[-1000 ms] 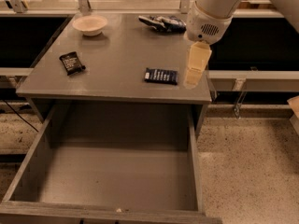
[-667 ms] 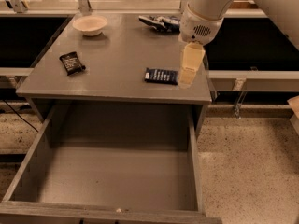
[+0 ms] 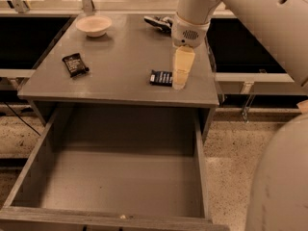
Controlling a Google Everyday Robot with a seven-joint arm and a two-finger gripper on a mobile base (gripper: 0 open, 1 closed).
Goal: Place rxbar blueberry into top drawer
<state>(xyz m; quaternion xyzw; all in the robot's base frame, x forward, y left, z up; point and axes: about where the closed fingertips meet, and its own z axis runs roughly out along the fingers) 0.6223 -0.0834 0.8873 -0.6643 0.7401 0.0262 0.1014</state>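
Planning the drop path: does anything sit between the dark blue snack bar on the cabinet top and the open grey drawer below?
Nothing visible does. The cream gripper is at the right end of the dark navy-blue snack bar, near the front edge of the grey cabinet top; the grey wood-grain drawer stands open just below.

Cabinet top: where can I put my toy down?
The middle is bare, between the bowl, black wrapper and rxbar blueberry. The top drawer looks bare too. It's crowded at the right, where the tool hangs at the bar.
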